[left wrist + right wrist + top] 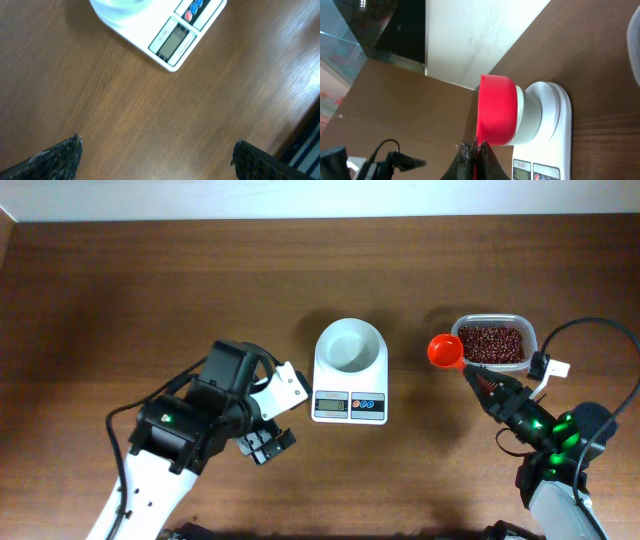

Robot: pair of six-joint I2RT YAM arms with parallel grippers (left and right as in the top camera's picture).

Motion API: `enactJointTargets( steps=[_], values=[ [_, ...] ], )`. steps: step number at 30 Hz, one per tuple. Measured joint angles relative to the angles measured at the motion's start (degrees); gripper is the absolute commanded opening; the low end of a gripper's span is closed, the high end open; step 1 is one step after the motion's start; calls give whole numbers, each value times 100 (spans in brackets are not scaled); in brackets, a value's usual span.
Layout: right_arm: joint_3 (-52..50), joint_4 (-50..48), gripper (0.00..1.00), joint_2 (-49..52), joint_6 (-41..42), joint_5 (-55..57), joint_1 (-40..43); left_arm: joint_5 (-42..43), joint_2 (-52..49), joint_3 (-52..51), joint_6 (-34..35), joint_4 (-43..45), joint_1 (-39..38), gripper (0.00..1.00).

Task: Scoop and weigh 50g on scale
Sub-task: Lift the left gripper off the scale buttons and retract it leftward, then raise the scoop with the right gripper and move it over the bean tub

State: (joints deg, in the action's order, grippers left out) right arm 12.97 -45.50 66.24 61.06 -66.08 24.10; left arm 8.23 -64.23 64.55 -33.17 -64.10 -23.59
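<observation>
The white scale (pixel 350 402) stands mid-table with a round white bowl (pixel 349 345) on it; no beans show in the bowl. Dark red-brown beans (pixel 491 343) fill a clear tub to its right. My right gripper (pixel 476 378) is shut on the handle of an orange-red scoop (pixel 445 351), whose cup hangs between scale and tub and looks empty. In the right wrist view the scoop (pixel 496 110) covers part of the bowl (pixel 530 117), held by my right gripper (pixel 475 146). My left gripper (pixel 268 442) stands open left of the scale. In the left wrist view, my left gripper (pixel 156 150) has only bare wood between its fingers, with the scale (pixel 174 41) beyond.
The clear tub (pixel 527 338) sits near the table's right side, just ahead of the right arm. A black cable (pixel 600 330) loops beside it. The table's far edge meets a white wall (pixel 470 40).
</observation>
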Motion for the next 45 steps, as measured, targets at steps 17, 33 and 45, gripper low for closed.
enactJointTargets(
  steps=[17,33,45],
  values=[
    [0,4,4,0,2,-415,0,1051,59,216,20,-149,553,99],
    [0,142,4,11,-13,-815,4,1086,59,216,20,-79,553,99],
    [68,-1615,4,26,-256,-1602,4,1071,59,216,20,-28,553,99]
  ],
)
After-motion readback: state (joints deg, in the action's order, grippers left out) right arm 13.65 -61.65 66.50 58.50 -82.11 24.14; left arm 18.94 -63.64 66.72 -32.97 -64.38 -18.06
